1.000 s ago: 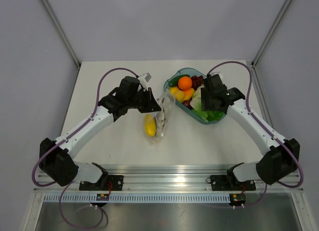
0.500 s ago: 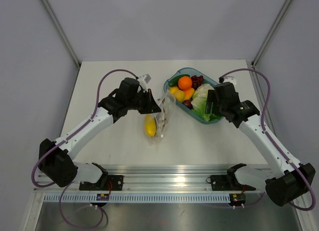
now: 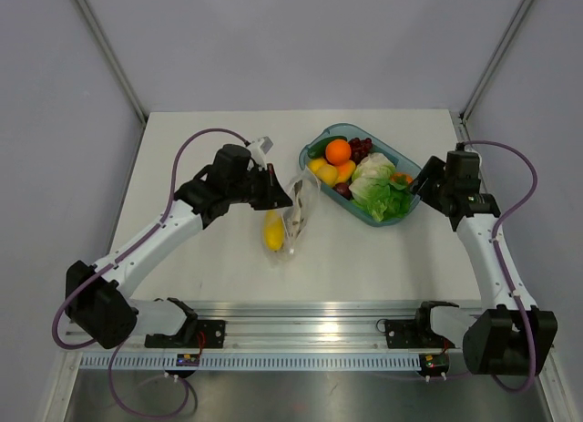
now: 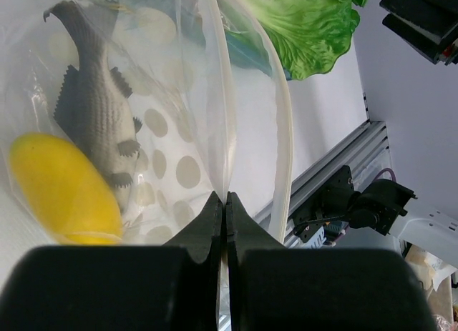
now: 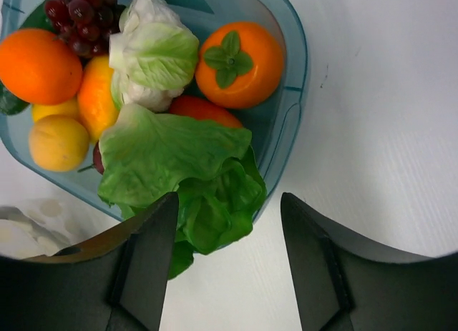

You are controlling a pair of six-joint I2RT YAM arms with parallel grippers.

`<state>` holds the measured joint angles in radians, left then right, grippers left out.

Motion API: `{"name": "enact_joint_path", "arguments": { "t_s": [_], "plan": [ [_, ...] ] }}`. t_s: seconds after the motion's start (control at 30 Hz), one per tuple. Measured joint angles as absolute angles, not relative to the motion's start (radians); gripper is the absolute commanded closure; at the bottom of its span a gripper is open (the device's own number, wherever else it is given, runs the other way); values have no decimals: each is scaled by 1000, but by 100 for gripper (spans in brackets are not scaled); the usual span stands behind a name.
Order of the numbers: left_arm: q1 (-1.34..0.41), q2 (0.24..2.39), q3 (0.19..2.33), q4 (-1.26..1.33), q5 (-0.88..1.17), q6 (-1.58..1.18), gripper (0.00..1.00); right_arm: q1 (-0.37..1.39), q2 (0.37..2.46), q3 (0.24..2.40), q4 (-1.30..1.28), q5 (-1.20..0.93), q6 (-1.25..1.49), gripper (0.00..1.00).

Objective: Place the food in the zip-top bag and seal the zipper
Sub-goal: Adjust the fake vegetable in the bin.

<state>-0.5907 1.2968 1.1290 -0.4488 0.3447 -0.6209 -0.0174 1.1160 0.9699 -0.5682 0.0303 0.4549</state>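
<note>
Left end effector [image 4: 224, 206] pinched on the zip-top bag [image 4: 168, 81].
I see its jaws closed on the bag's mouth edge beside the zipper [image 4: 288, 124]; a yellow lemon [image 4: 63, 191] and a grey piece [image 4: 96, 116] sit inside, with lettuce [image 4: 304, 27] beyond.

Our left arm [image 3: 155, 235] stretches forward and inward with the elbow bent, the wrist turned toward our right side. The left gripper [image 4: 223, 201] has its fingers pressed flat together, pinching a fold of the zip-top bag [image 4: 204, 73] at its tips. Our right arm [image 3: 487, 249] rises steeply from its base. The right gripper [image 5: 227, 202] points downward, jaws spread well apart.
</note>
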Motion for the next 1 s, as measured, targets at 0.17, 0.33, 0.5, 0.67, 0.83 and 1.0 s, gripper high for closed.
{"name": "enact_joint_path", "arguments": {
  "t_s": [0.17, 0.33, 0.5, 0.67, 0.83, 1.0],
  "plan": [
    [-591, 1297, 1123, -451, 344, -619, 100, -53, 1124, 931, -519, -65, 474, 37],
    [-591, 1297, 1123, -448, 345, -620, 100, -53, 1065, 839, -484, -148, 468, 43],
    [-591, 1298, 1123, -445, 348, -621, 100, -53, 985, 735, -474, -206, 466, 40],
    [-591, 1304, 1123, -440, 348, -622, 100, -53, 1003, 707, -437, -250, 450, 37],
    [-591, 1320, 1122, -434, 348, -627, 100, -53, 1071, 707, -368, -275, 440, 47],
    [-591, 1321, 1118, -425, 348, -629, 100, -53, 1118, 709, -322, -291, 428, 94]
  ]
}}
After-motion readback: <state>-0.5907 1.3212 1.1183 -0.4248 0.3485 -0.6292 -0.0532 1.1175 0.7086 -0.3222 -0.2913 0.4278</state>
